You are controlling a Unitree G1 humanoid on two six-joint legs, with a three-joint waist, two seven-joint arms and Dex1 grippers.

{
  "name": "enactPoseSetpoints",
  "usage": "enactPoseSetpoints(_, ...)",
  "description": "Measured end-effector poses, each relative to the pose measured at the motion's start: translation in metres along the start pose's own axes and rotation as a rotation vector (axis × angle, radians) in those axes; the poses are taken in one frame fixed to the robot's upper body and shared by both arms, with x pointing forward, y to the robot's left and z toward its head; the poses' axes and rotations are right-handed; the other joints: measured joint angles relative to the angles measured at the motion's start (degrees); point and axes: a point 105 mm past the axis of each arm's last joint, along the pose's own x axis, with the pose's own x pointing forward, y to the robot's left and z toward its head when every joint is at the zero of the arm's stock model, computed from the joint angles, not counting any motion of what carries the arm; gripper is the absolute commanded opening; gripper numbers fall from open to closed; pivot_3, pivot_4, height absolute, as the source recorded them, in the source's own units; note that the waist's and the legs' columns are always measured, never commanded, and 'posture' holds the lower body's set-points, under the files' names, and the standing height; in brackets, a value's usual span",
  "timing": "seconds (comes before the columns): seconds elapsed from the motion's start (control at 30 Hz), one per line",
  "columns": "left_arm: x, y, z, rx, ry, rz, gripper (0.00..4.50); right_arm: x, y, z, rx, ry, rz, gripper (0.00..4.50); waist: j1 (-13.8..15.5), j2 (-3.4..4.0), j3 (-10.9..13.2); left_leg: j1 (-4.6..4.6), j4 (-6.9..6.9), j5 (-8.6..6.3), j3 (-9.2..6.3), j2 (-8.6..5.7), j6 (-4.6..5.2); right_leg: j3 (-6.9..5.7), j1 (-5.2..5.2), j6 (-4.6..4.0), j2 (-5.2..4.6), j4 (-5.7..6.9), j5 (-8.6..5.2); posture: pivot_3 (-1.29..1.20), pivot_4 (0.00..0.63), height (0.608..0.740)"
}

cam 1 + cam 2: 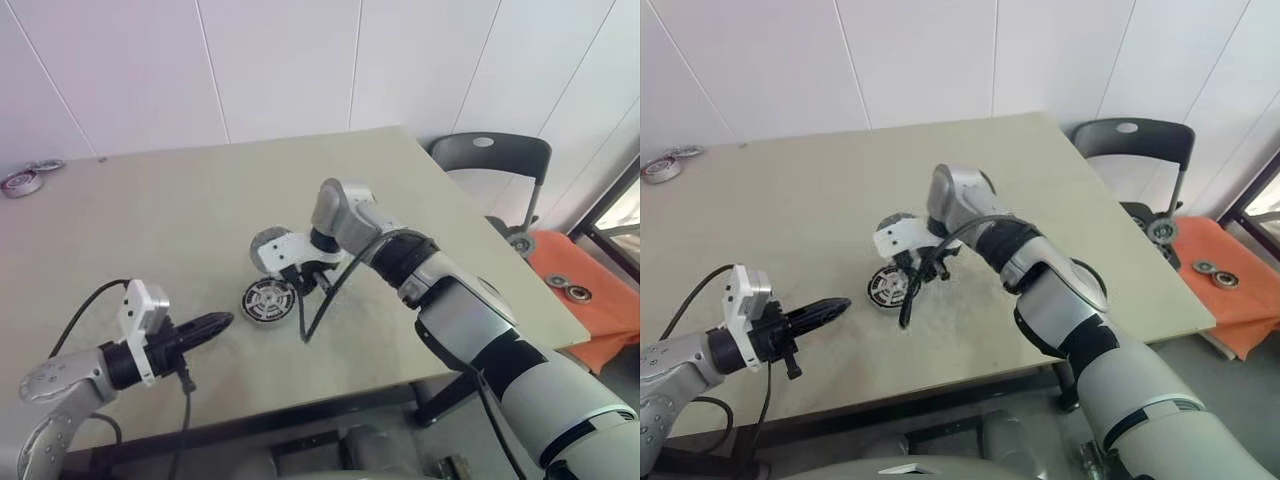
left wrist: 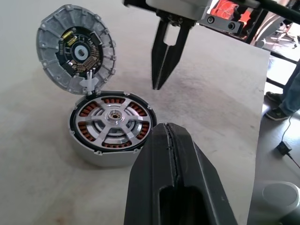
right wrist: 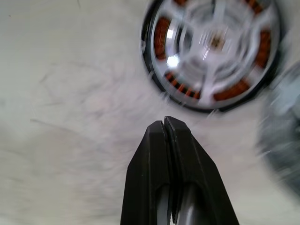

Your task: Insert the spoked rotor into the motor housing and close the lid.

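Mid-frame on the table, we see the spoked rotor already seated in the motor housing, its hinged lid standing open. Both the right gripper and left gripper are clenched, empty. Next we judge: tip the lid down.

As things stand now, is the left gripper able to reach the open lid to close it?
Probably yes. The lid stands up behind the housing, with the rotor already seated. The shut left gripper points at it over bare table. The shut right gripper hangs beside, not between.
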Motion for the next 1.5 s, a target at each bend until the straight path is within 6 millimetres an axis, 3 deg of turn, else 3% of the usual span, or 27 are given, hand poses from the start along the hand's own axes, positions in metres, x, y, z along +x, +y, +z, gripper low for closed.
enactPoseSetpoints(0.13, -0.002, 0.002, -0.001, 0.008, 0.023, -0.009, 0.0, -0.011, 0.002, 0.002, -0.232, 0.026, -0.077, 0.03, 0.5, -0.03, 0.0, -0.01, 0.05, 0.0, -0.01, -0.01, 0.0, -0.03, 0.11, 0.01, -0.03, -0.14, -0.02, 0.0, 0.0, 0.74)
enactPoseSetpoints(0.37, -0.019, 0.014, 0.002, 0.054, 0.073, 0.036, 0.0, 0.001, 0.022, -0.033, -0.578, 0.082, -0.106, 0.03, 0.1, -0.07, 0.0, 0.08, 0.06, 0.0, 0.04, -0.01, 0.0, 0.01, 0.16, -0.1, -0.04, -0.15, -0.07, 0.0, 0.0, 0.74)
enactPoseSetpoints(0.6, -0.021, 0.015, 0.004, 0.065, 0.073, 0.039, 0.0, 0.029, 0.017, -0.017, -0.797, 0.014, -0.196, 0.03, 0.0, -0.1, -0.1, 0.05, -0.02, 0.0, 0.04, 0.02, 0.0, 0.04, 0.07, -0.26, -0.02, -0.07, 0.11, 0.0, 0.0, 0.74)
enactPoseSetpoints(0.8, -0.021, 0.014, 0.003, 0.06, 0.077, 0.041, 0.0, 0.029, 0.011, -0.011, -0.849, 0.01, -0.227, 0.03, -0.1, -0.03, 0.0, 0.11, 0.07, 0.0, 0.04, 0.01, 0.0, 0.04, 0.14, -0.37, -0.02, -0.05, 0.07, 0.0, 0.0, 0.74)
enactPoseSetpoints(1.23, -0.021, 0.013, 0.003, 0.051, 0.062, 0.051, 0.0, 0.017, 0.005, -0.023, -0.888, 0.106, -0.208, 0.03, 0.2, 0.0, 0.0, 0.09, 0.06, 0.0, 0.01, 0.0, 0.01, 0.03, 0.14, -0.39, -0.03, -0.04, 0.06, 0.0, 0.0, 0.74)
enactPoseSetpoints(1.33, -0.02, 0.013, 0.005, 0.057, 0.055, 0.051, 0.0, 0.013, 0.008, -0.017, -0.923, 0.091, -0.198, 0.65, 0.2, -0.01, 0.0, 0.09, 0.06, 0.0, 0.01, 0.01, 0.01, 0.03, 0.14, -0.37, -0.03, -0.04, 0.07, 0.0, 0.0, 0.74)
enactPoseSetpoints(1.47, -0.019, 0.013, 0.006, 0.061, 0.052, 0.048, 0.0, 0.009, 0.012, -0.006, -0.953, 0.07, -0.185, 1.95, 0.2, -0.01, 0.0, 0.1, 0.05, 0.0, 0.0, 0.01, 0.01, 0.03, 0.15, -0.3, -0.03, -0.04, 0.11, 0.0, 0.0, 0.74)
enactPoseSetpoints(1.5, -0.019, 0.013, 0.006, 0.06, 0.052, 0.047, 0.0, 0.009, 0.014, -0.005, -0.943, 0.061, -0.177, 1.95, 0.2, -0.01, 0.0, 0.1, 0.05, 0.0, 0.0, 0.01, 0.01, 0.03, 0.15, -0.3, -0.03, -0.04, 0.11, 0.0, 0.0, 0.74)
